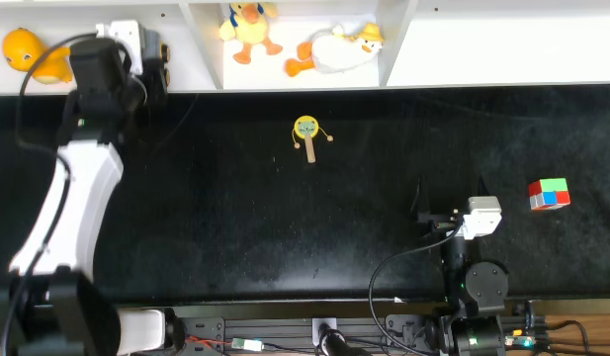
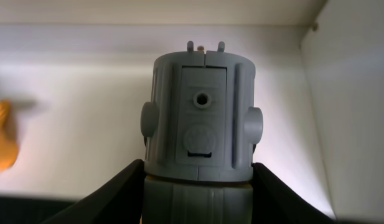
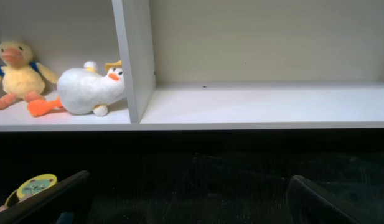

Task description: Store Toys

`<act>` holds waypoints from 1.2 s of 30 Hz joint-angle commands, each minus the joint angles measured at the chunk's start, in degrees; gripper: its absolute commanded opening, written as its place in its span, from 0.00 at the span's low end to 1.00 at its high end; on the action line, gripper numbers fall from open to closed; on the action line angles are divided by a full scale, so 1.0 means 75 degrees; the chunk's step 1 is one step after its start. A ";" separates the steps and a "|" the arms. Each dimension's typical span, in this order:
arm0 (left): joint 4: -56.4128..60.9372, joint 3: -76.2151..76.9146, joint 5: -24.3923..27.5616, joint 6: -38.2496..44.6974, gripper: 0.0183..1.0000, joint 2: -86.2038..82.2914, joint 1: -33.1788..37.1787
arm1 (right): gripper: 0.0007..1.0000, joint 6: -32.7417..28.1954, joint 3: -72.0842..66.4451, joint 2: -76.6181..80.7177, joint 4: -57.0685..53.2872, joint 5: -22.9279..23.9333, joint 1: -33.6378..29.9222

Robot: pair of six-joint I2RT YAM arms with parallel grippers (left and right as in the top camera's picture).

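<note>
Overall, the black table [image 1: 235, 218] runs the full width, with the white shelf [image 1: 206, 44] along its far edge, split by upright dividers into compartments.

Left arm: reaches into the left compartment. The left gripper [image 2: 198, 186] has its fingers [image 2: 111, 193] closed against both sides of the grey toy [image 2: 201, 112], which stands upright between them. A divider wall is just beside the toy on one side, and the orange toy [image 2: 2, 137] is well apart on the other. Whether the grey toy rests on the shelf floor cannot be told.

Right arm: near its base, facing the shelf. The right gripper [image 3: 188, 199] has its fingers [image 3: 48, 199] spread wide, with nothing between them.

Middle compartment: the white plush duck [image 1: 334, 49] lies on its side, close to the divider, and the yellow plush duck [image 1: 247, 30] sits beside it.

On the table: the rattle drum [image 1: 306, 133] lies near the shelf edge, mid-width. The coloured cube [image 1: 549, 194] sits toward the right edge, well apart from both the drum and the right gripper.
</note>
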 commanded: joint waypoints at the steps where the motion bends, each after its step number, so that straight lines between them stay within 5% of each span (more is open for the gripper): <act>1: 0.0000 0.0699 0.0087 -0.0166 0.25 0.0586 -0.0064 | 1.00 0.0032 -0.0102 -0.0073 0.0041 0.0061 -0.0006; 12: -0.0009 0.0772 0.0274 -0.0361 0.26 0.1137 -0.0061 | 0.99 0.0032 -0.0102 -0.0073 0.0041 0.0061 -0.0006; 14: -0.0015 0.0772 0.0274 -0.0361 0.41 0.1137 -0.0064 | 0.99 0.0032 -0.0102 -0.0073 0.0041 0.0061 -0.0006; 18: -0.0017 0.0772 0.0274 -0.0358 1.00 0.1137 -0.0061 | 1.00 0.0032 -0.0102 -0.0073 0.0038 0.0061 -0.0006; 28: -0.1154 0.0624 0.0239 0.0207 1.00 0.0300 -0.0079 | 0.99 0.0032 -0.0102 -0.0073 0.0038 0.0061 -0.0006; 36: -0.1271 -0.1641 -0.0117 0.0358 1.00 -0.2608 -0.0105 | 1.00 0.0032 -0.0102 -0.0073 0.0041 0.0061 -0.0006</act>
